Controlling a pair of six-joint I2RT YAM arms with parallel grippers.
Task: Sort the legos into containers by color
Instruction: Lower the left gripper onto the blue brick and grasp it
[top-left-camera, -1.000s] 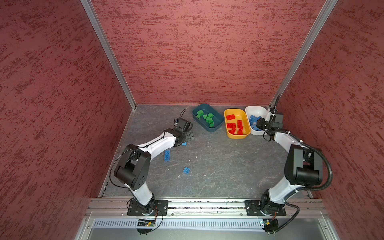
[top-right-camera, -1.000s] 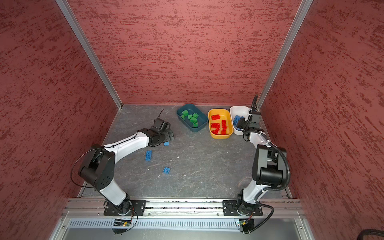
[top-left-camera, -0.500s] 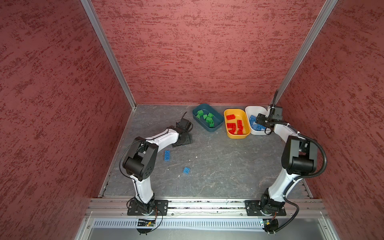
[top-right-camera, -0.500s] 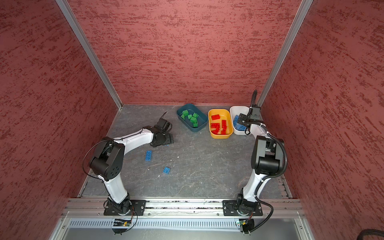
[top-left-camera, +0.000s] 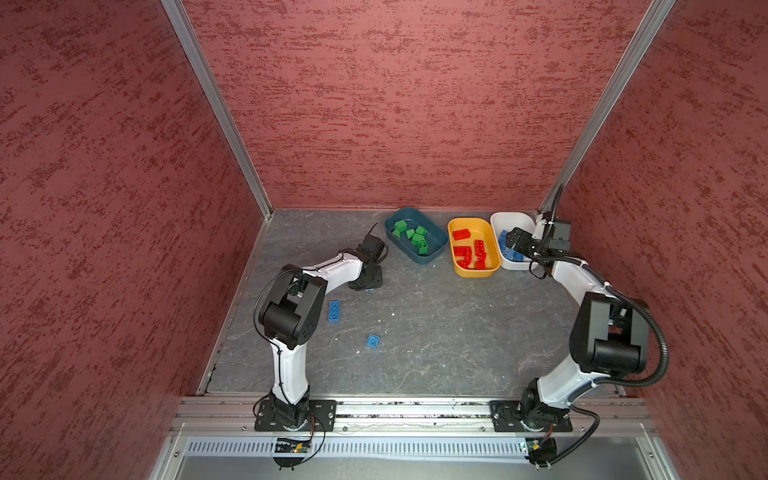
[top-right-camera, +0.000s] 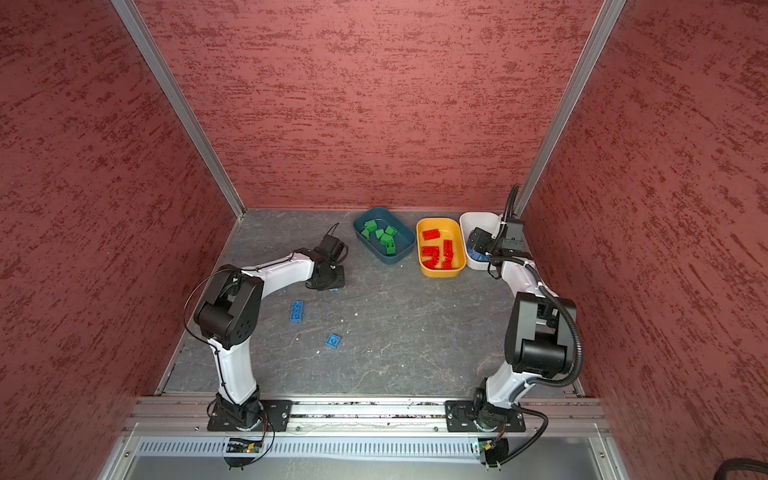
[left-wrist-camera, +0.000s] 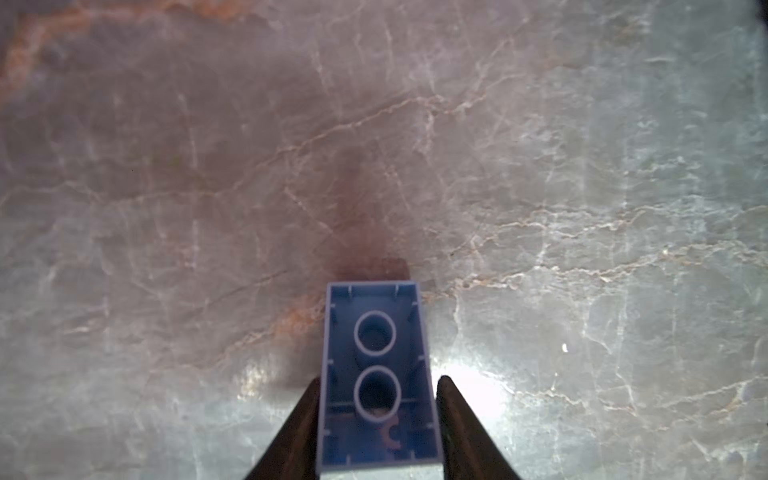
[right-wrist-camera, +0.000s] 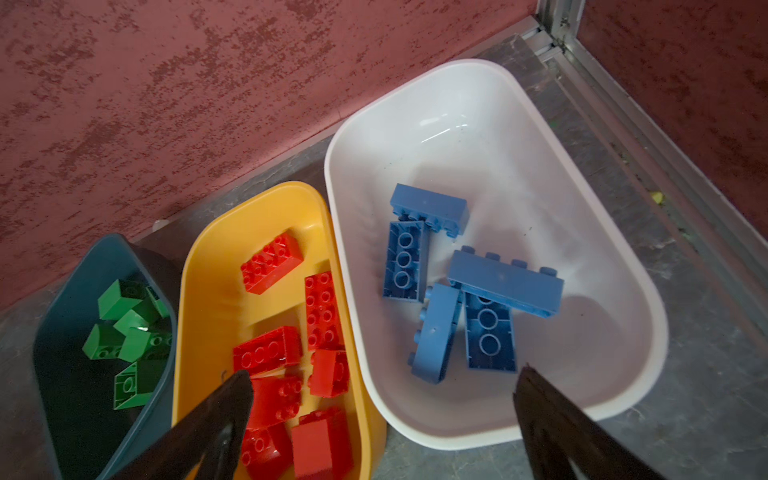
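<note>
An upturned blue brick (left-wrist-camera: 374, 316) lies on the desk (left-wrist-camera: 166, 166), pinched at its long sides by the narrowed left hand (left-wrist-camera: 378, 380). An oblong brick (top-left-camera: 334, 311) and a square brick (top-left-camera: 372, 340), both blue, lie loose nearby. The white tub (right-wrist-camera: 540, 124) holds five blue bricks (right-wrist-camera: 505, 282), the orange-yellow tub (right-wrist-camera: 212, 291) red bricks (right-wrist-camera: 272, 262), the dark teal tub (right-wrist-camera: 70, 299) green bricks (right-wrist-camera: 124, 303); the right hand (right-wrist-camera: 380, 378) hangs wide open above the white and orange-yellow tubs

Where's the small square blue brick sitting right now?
In both top views the square blue brick lies loose on the table, left of middle, nearer the front rail than the oblong blue brick, not touching it.
</note>
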